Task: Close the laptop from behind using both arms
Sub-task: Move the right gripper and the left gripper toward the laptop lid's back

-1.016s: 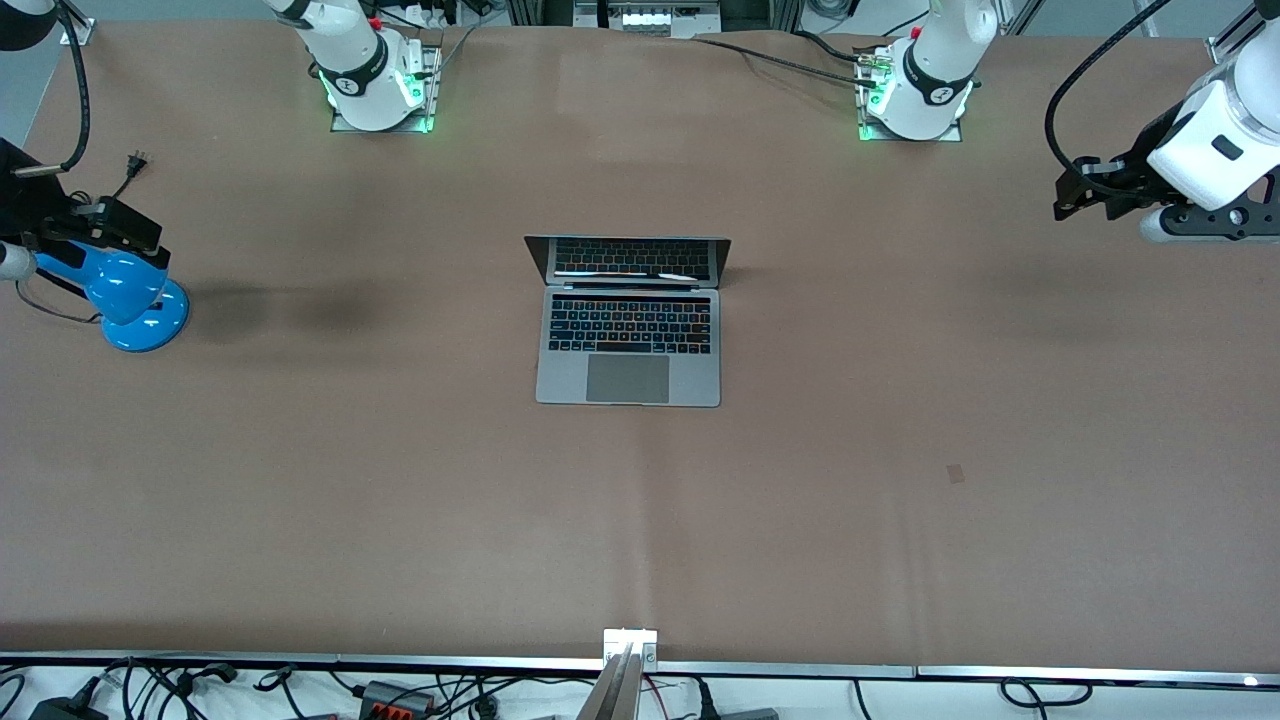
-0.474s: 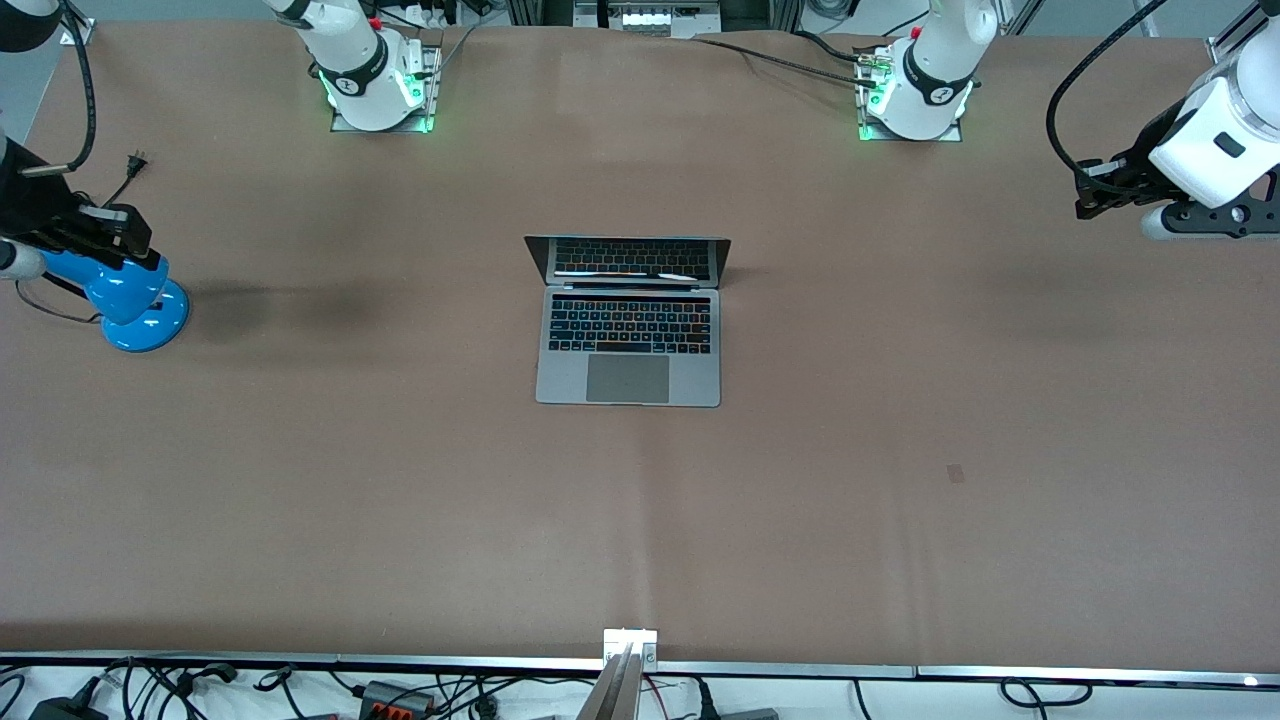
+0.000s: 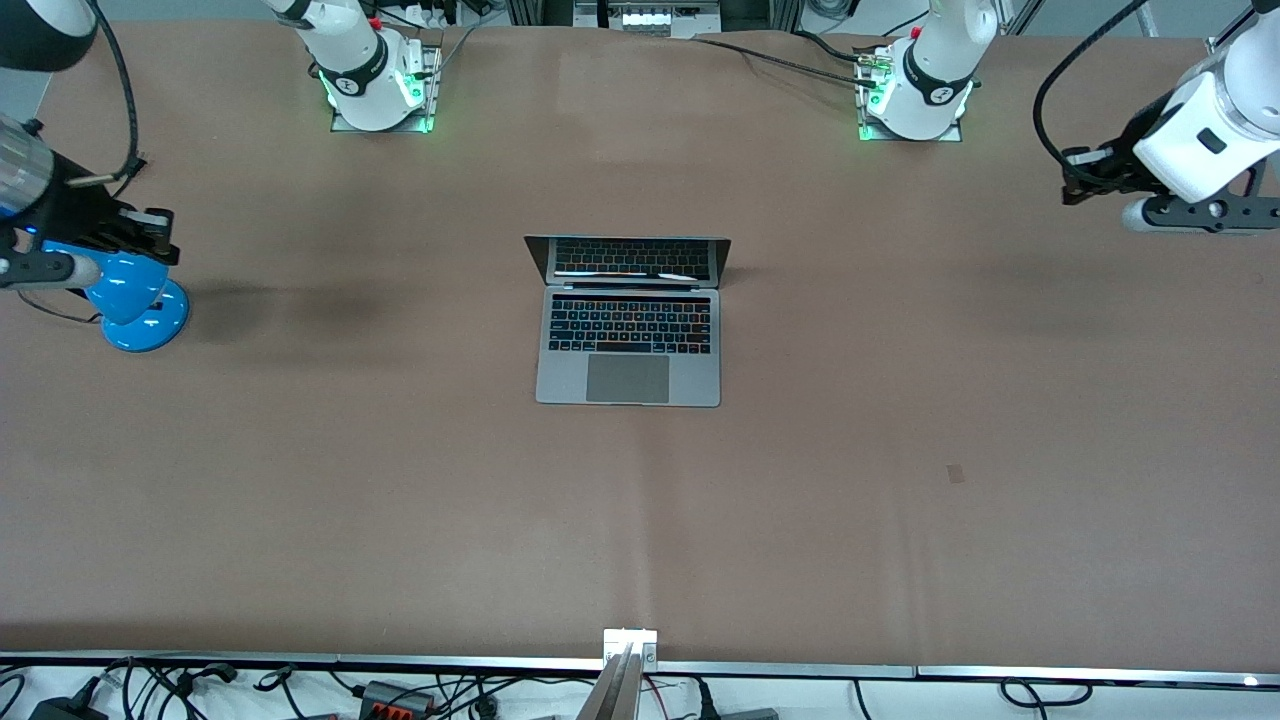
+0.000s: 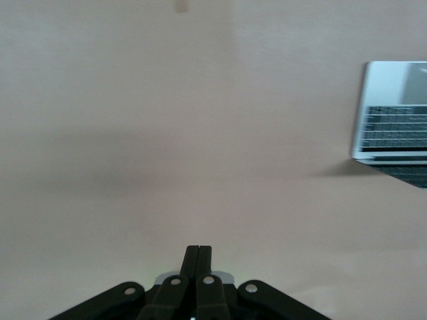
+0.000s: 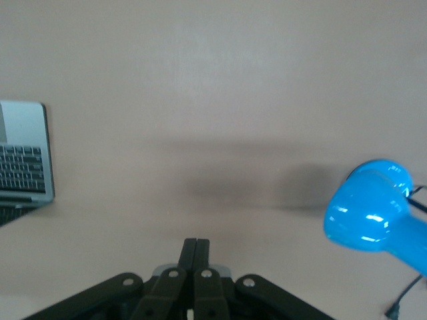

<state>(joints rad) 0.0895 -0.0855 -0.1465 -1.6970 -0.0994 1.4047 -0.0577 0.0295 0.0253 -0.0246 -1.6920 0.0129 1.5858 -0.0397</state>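
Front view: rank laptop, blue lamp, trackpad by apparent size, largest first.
1. laptop, open on the table.
2. blue lamp, partly hidden by the right gripper, so its full extent is unsure.
3. trackpad, smallest.

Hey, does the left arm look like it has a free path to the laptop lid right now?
Probably yes. The left gripper, fingers shut, hangs over bare table at the left arm's end, and nothing stands between it and the open laptop.

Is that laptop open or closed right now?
Open. The laptop has its screen raised, with the keyboard and trackpad showing.
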